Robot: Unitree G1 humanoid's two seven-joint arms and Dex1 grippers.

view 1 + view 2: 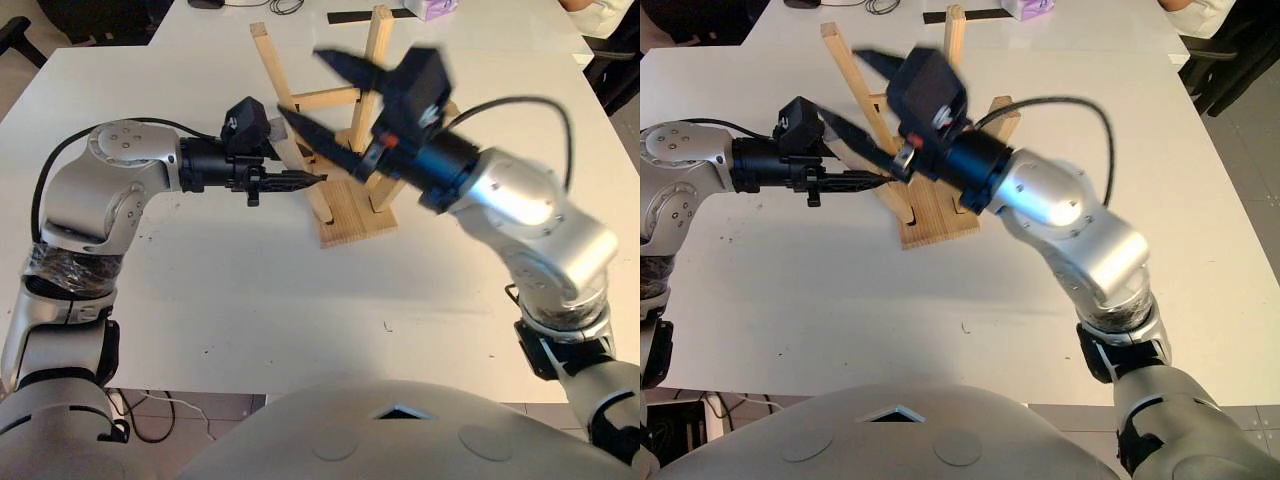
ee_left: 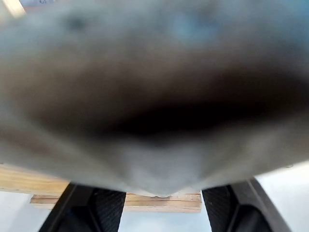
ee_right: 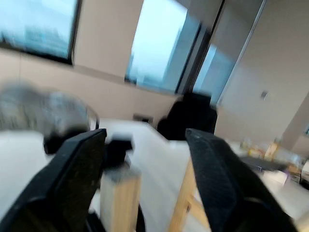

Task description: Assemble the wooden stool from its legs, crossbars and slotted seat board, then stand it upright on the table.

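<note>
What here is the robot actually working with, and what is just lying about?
For the job:
seat board, lying flat
legs, pointing up
crossbar
left claw
right claw

Lying about, on the far table:
purple box
black strip
cable

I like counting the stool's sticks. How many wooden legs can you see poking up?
4: the left leg leans outward, the back leg is farthest away, and the right leg is mostly behind the right gripper. A fourth is at the left gripper.
</note>
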